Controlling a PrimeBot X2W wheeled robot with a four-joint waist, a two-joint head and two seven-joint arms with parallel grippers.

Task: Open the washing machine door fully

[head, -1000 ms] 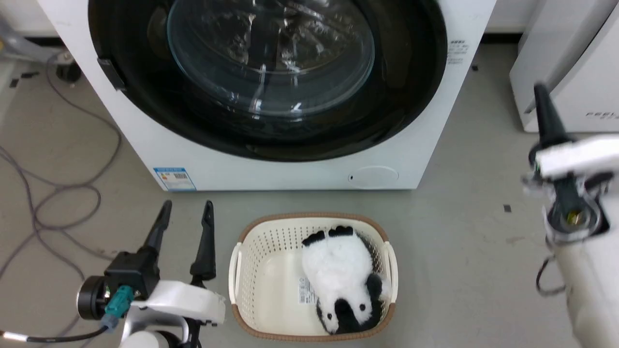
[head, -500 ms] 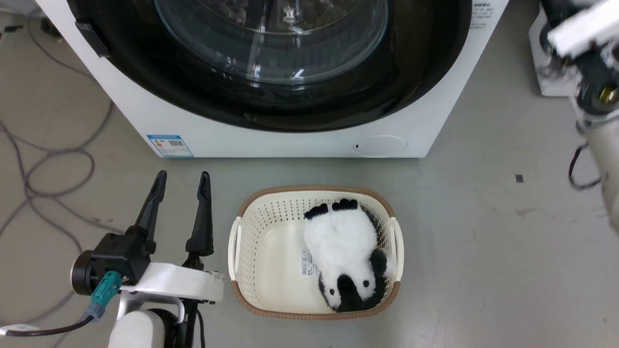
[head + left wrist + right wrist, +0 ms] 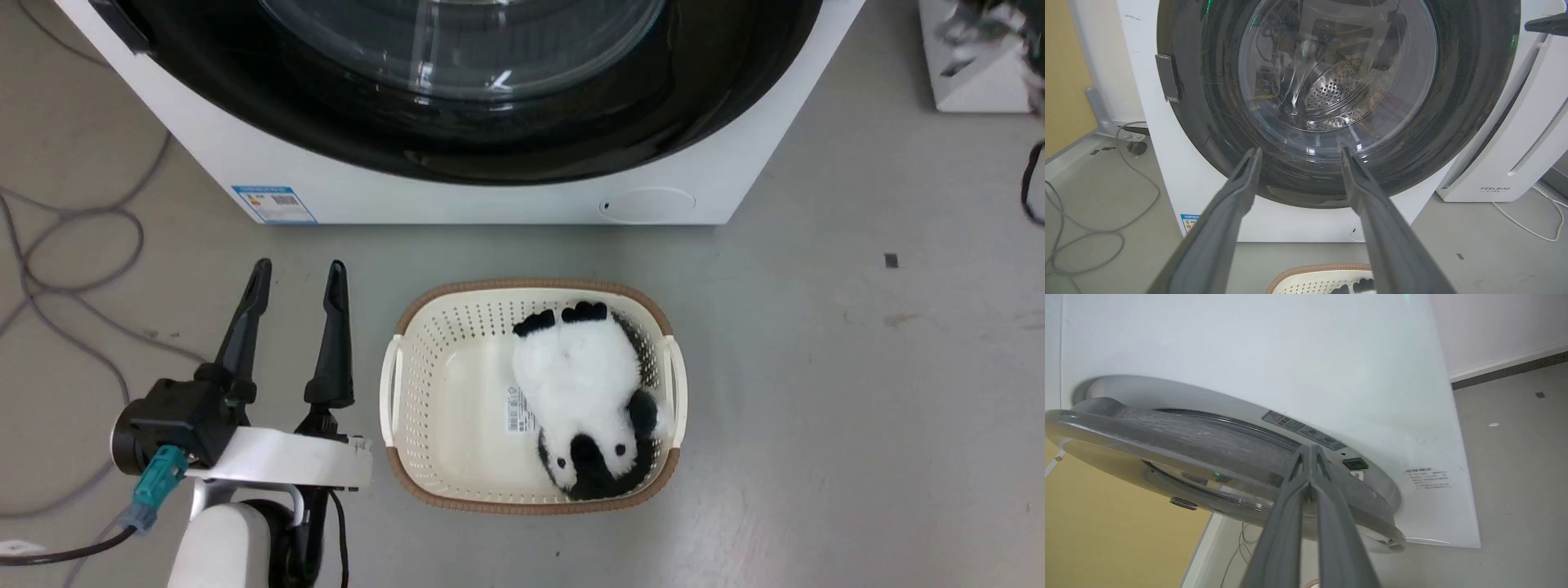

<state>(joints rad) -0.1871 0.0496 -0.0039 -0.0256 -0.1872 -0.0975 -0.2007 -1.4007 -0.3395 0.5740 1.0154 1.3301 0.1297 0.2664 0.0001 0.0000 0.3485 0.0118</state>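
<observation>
Here our right pincer [image 3: 1309, 450], fingers pressed together, aims at the rim of the washing machine door [image 3: 1180, 435]; our left pincer [image 3: 298, 269] hangs spread, empty. The door looks slightly ajar on the washer [image 3: 490, 204], so we judge most of the swing remains. The neighbouring white appliance [image 3: 1506, 155] reads FEELBIRD.

basket [image 3: 531, 285] close before washing machine door [image 3: 326, 122], open floor [image 3: 816, 367] both sides, cables [image 3: 82, 214] left

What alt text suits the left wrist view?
The washing machine door, a glossy black disc with a clear glass centre, faces the camera. The open left gripper points at it without touching; a basket rim shows below.
</observation>
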